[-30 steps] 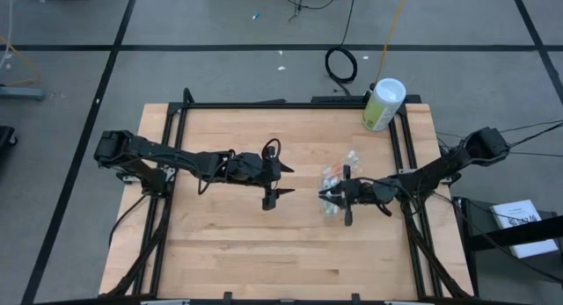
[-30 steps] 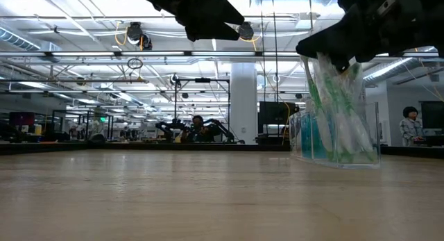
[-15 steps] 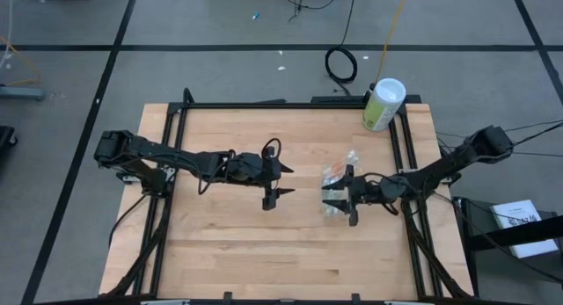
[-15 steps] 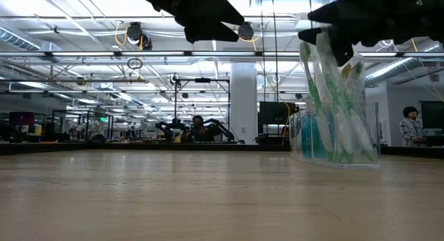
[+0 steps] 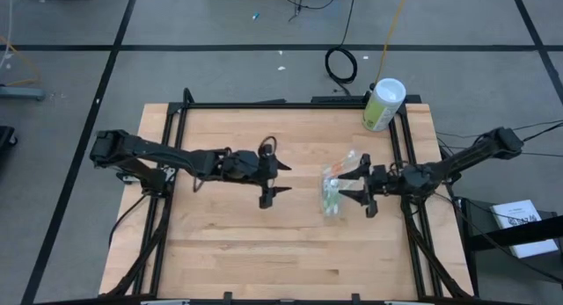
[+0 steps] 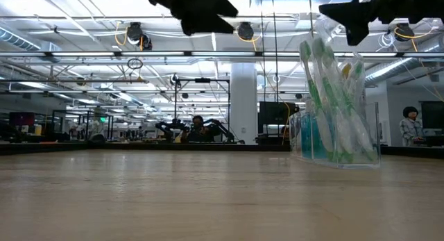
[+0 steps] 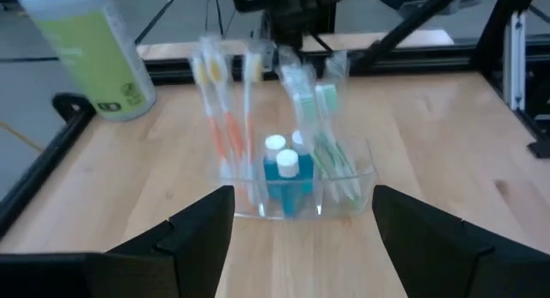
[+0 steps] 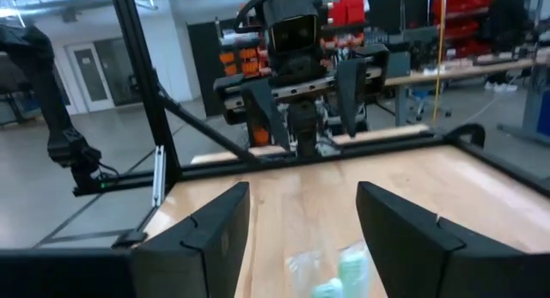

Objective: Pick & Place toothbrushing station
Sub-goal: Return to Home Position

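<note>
Your right pincer (image 5: pixel 352 187) hangs just right of the clear organizer (image 5: pixel 330 196), which is right of centre on the counter (image 5: pixel 229 248). Its fingers are spread apart with nothing between them. In the low view it shows at the upper right of the frame, above the brush tips. The organizer stands upright on the counter. It holds green and white toothbrushes (image 6: pixel 331 95) at one end, white-and-orange toothbrushes (image 7: pixel 225 135) at the other, and teal tubes (image 7: pixel 284 167) with white caps between them. Your left pincer (image 5: pixel 283 177) hovers near the centre of the high view, fingers apart and empty, facing the organizer. The pale-green canister (image 5: pixel 383 104) stands at the counter's upper right corner.
</note>
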### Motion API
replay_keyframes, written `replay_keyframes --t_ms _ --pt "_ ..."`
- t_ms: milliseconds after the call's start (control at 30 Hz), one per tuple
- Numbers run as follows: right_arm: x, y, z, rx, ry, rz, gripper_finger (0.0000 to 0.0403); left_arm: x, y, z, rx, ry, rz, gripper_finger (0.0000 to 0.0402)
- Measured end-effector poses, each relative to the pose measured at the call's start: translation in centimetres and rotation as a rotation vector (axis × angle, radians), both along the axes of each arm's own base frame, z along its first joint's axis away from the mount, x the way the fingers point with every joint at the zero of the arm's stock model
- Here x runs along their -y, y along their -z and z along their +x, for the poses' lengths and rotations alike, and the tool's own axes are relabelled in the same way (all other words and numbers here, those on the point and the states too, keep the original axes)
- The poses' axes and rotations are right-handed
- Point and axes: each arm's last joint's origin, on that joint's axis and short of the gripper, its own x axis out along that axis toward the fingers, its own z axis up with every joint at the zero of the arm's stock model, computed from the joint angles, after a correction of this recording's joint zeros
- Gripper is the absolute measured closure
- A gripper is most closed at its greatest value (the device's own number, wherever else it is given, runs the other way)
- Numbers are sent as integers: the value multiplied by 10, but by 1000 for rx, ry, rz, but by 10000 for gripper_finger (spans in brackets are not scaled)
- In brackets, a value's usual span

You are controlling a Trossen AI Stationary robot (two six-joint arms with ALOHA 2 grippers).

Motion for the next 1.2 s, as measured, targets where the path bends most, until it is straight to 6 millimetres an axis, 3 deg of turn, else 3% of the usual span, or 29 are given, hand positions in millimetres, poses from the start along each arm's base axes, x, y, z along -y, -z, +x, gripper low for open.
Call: replay_keyframes --t_ms 267,433,500,733,967,1200 --pt "5 -6 -14 10 2 -21 193 -3 -40 -46 1 16 25 119" --pt "8 -8 -21 13 6 -95 196 -6 -45 -73 -115 10 25 119" --pt "10 -10 -25 28 7 -92 197 -6 -42 -82 -154 11 27 119" --pt "18 -16 -47 65 9 -78 195 -9 -28 -110 -24 27 21 119" --pt "25 -17 -65 85 9 -66 198 -22 0 -159 128 -32 11 119" --pt "31 -11 -80 58 23 -188 196 -30 33 -200 221 -96 -32 119"
